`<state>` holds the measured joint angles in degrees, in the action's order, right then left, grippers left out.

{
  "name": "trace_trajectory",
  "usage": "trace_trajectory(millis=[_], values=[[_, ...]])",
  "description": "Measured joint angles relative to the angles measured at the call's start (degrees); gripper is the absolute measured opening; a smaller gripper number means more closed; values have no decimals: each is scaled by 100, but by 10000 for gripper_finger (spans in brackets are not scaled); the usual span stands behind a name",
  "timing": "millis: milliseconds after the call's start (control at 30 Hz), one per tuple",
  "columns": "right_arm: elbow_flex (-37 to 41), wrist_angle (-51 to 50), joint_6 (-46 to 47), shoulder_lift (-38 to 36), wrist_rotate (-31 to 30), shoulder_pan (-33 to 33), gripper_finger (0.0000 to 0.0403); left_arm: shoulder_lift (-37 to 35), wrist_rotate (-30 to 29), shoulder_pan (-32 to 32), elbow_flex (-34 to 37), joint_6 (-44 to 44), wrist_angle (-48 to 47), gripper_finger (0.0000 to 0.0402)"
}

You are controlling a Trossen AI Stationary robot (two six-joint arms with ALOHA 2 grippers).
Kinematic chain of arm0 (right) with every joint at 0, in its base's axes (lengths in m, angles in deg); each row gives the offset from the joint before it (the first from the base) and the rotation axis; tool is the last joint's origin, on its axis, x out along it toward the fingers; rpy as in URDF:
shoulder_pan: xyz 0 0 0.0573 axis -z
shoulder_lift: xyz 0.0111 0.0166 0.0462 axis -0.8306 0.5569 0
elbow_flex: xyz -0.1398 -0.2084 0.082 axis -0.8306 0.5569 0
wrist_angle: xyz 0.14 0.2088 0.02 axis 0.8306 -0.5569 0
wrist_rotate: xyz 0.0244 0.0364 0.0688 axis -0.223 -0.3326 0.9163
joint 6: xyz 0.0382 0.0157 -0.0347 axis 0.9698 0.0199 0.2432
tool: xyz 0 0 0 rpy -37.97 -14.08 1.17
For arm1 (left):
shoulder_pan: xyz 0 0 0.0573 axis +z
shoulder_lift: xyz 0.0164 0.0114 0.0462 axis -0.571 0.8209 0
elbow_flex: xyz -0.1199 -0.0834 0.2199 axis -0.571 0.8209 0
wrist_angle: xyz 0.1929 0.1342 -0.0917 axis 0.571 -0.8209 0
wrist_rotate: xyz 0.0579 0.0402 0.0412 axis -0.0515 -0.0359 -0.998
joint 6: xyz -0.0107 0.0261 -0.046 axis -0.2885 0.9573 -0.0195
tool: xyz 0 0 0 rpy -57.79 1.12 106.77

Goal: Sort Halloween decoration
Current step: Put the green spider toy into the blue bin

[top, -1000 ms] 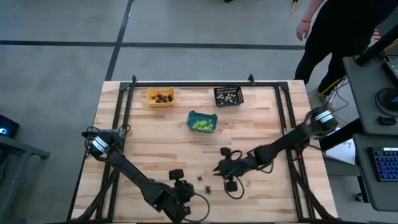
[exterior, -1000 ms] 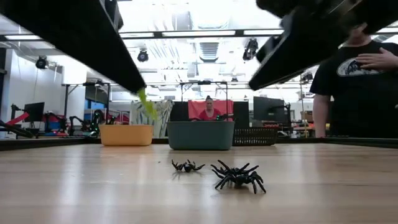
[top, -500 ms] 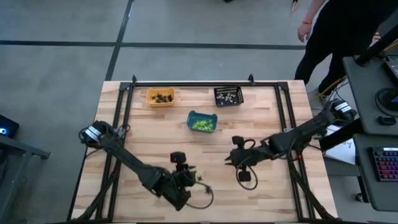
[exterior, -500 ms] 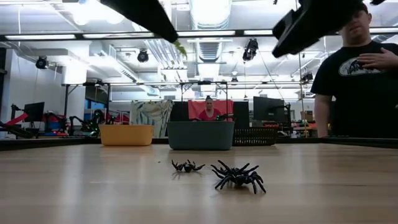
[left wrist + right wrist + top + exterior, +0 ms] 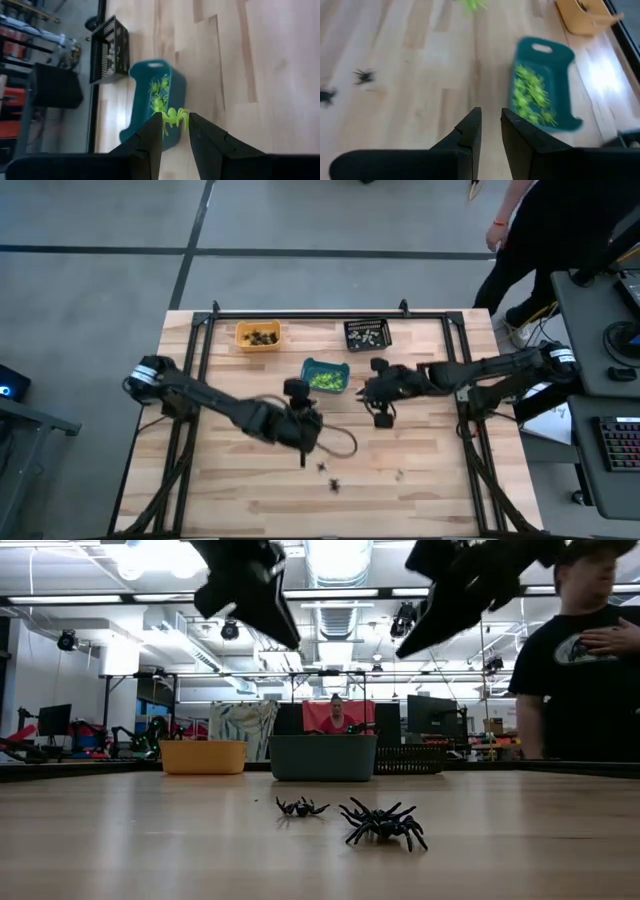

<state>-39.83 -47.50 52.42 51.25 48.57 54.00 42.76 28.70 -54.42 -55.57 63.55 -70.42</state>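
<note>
- Three bins sit toward the twelve o'clock edge of the worktop (image 5: 230,395), one per colour: the orange bin (image 5: 258,336) holds dark pieces, the black bin (image 5: 367,334) pale ones, and the teal bin (image 5: 325,376) lime green ones.
- One lime green spider (image 5: 173,119) is pinched between the left gripper (image 5: 175,131) fingers, which are closed narrowly on it. That gripper hangs above the worktop at about seven o'clock of the teal bin, pointed at it, so I judge the spider is being carried to join its colour.
- Empty, as far as the right wrist view shows, the right gripper (image 5: 490,127) has its fingers nearly together with a slim gap and nothing visible between them. It hovers just at three o'clock of the teal bin, probably clear of the left arm's route.
- Two black spiders remain loose on the worktop toward six o'clock: the smaller black spider (image 5: 301,807) and the larger black spider (image 5: 383,823), close together but apart. They likely belong in the orange bin.
- Another small pale piece (image 5: 400,474) lies off at their three o'clock, too small to identify.
</note>
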Motion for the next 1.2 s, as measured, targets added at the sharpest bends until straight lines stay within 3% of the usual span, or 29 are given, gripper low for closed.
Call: trace_trajectory(millis=[233,533,933,1200], values=[[235,33,146,0,170,612,66,-1031,1155,851,1503,716,2203,77],[441,67,1139,7,275,571,66,-1230,1591,1580,2512,700,4309,77],[1092,823,1079,9,274,588,66,-1023,1900,2122,3029,928,4962,77],[1263,1833,410,9,255,1071,66,-1023,2677,2744,3021,1149,5243,77]])
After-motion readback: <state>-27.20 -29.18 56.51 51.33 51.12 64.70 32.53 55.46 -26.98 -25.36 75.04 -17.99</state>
